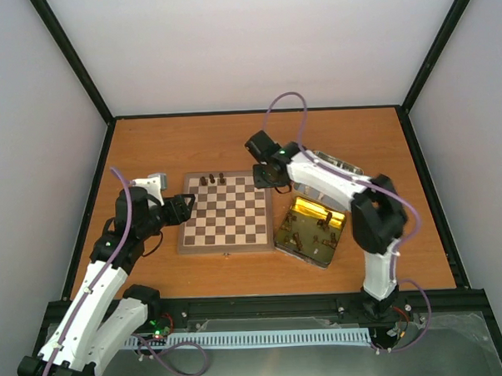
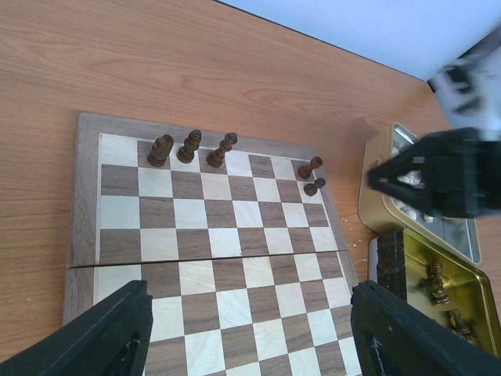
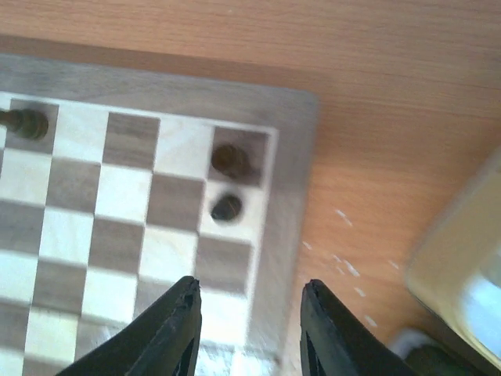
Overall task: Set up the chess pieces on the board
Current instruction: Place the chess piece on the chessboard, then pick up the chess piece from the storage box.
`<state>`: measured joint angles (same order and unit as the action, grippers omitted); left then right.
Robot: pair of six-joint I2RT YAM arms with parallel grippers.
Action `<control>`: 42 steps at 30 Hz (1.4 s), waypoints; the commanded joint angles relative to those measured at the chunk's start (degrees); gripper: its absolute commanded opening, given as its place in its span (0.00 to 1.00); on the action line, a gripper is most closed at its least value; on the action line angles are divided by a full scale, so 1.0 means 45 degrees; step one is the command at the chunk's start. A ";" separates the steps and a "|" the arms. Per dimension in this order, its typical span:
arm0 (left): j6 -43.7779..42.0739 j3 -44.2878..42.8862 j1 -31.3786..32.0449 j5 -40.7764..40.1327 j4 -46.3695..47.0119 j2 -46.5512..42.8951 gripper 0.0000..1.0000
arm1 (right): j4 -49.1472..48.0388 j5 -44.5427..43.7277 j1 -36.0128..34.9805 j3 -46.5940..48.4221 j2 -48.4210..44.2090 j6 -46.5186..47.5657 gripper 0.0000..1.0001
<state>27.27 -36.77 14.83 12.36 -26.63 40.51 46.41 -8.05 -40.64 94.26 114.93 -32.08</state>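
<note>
Five dark chess pieces (image 2: 189, 146) stand on the board (image 2: 86, 196): three side by side along its far row, and two on neighbouring squares at the far right corner. Several more lie in the gold-lined tin (image 2: 374, 210) just beside the board. The right gripper (image 3: 250, 294) hovers above that corner with its fingers apart and empty. The left gripper (image 2: 250, 313) is spread wide and holds nothing.

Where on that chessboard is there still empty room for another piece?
Most of the board is bare: every row nearer than the far two. Far-row squares stand free between the three dark pieces and the two pieces in the right corner. Crowded: that corner, near the right fingers, and the tin.
</note>
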 commanded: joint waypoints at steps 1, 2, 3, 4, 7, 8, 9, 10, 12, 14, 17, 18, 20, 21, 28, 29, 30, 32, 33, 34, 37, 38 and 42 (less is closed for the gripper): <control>-0.0268 -0.0021 -0.0053 0.0199 0.0328 -0.0018 0.71 | -0.0139 -0.1576 0.0095 -0.2680 -0.3129 -0.0695 0.36; -0.0250 -0.0013 -0.0044 0.0209 0.0364 -0.0021 0.70 | -0.0251 -0.1741 0.0173 -0.3546 -0.3716 -0.0920 0.36; -0.0262 -0.0012 -0.0052 0.0245 0.0366 0.0006 0.70 | -0.0313 -0.1860 0.0268 -0.4333 -0.4358 -0.1234 0.36; -0.0276 -0.0016 -0.0051 0.0257 0.0361 0.0048 0.70 | -0.0358 -0.1957 0.0353 -0.5120 -0.4937 -0.1535 0.36; -0.0293 -0.0030 -0.0041 0.0379 0.0389 0.0165 0.71 | -0.0315 -0.2199 0.0445 -0.7012 -0.6354 -0.2371 0.35; -0.0297 -0.0026 -0.0052 0.0420 0.0391 0.0202 0.70 | -0.0297 -0.2202 0.0468 -0.7525 -0.6695 -0.2578 0.35; -0.0297 -0.0030 -0.0053 0.0452 0.0391 0.0217 0.71 | -0.0295 -0.2186 0.0517 -0.8006 -0.6906 -0.2711 0.35; -0.0302 -0.0007 -0.0053 0.0456 0.0408 0.0238 0.70 | -0.0321 -0.2176 0.0558 -0.8391 -0.7067 -0.2781 0.35; -0.0298 -0.0002 -0.0053 0.0469 0.0420 0.0263 0.70 | -0.0412 -0.2235 0.0688 -0.8957 -0.7141 -0.2785 0.35; -0.0288 -0.0006 -0.0053 0.0481 0.0428 0.0302 0.70 | -0.0615 -0.2353 0.0826 -0.9311 -0.7120 -0.2698 0.34; -0.0297 -0.0012 -0.0053 0.0459 0.0391 0.0328 0.70 | -0.1131 -0.2323 0.1074 -0.9647 -0.7029 -0.2416 0.32; -0.0298 -0.0016 -0.0053 0.0440 0.0391 0.0318 0.70 | -0.1300 -0.2296 0.1160 -0.9715 -0.6968 -0.2344 0.32; -0.0298 -0.0028 -0.0053 0.0372 0.0372 0.0316 0.70 | -0.1513 -0.2251 0.1348 -0.9809 -0.6884 -0.2246 0.31; -0.0280 -0.0021 -0.0044 0.0356 0.0357 0.0299 0.70 | -0.1646 -0.2170 0.1431 -0.9854 -0.6829 -0.2198 0.31; -0.0272 -0.0029 -0.0053 0.0322 0.0369 0.0331 0.70 | -0.2311 -0.1662 0.1743 -1.0220 -0.6276 -0.2002 0.28; -0.0267 -0.0023 -0.0053 0.0325 0.0359 0.0333 0.70 | -0.2382 -0.1649 0.1780 -1.0267 -0.6197 -0.1980 0.27; -0.0277 -0.0023 -0.0053 0.0315 0.0353 0.0324 0.70 | -0.2391 -0.1633 0.1802 -1.0280 -0.6128 -0.1984 0.26; -0.0272 -0.0031 -0.0053 0.0310 0.0352 0.0333 0.70 | -0.2244 -0.1739 0.1826 -1.0221 -0.5974 -0.2050 0.24; -0.0277 -0.0031 -0.0053 0.0301 0.0347 0.0324 0.70 | -0.2169 -0.1810 0.1825 -1.0189 -0.5912 -0.2086 0.23; -0.0268 -0.0016 -0.0053 0.0280 0.0344 0.0313 0.70 | -0.2184 -0.1822 0.1825 -1.0212 -0.5895 -0.2041 0.22; -0.0256 -0.0030 -0.0053 0.0264 0.0352 0.0290 0.70 | -0.2253 -0.1733 0.1825 -1.0300 -0.5874 -0.1987 0.14; -0.0253 -0.0028 -0.0053 0.0261 0.0352 0.0294 0.70 | -0.2236 -0.1685 0.1839 -1.0292 -0.5873 -0.1985 0.11; -0.0258 -0.0029 -0.0053 0.0261 0.0352 0.0241 0.71 | -0.2072 -0.1497 0.1830 -1.0162 -0.5967 -0.2012 0.03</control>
<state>27.24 -36.69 14.83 13.74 -26.55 41.91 37.08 -15.00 -32.82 48.60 88.01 -40.82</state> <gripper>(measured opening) 0.704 0.057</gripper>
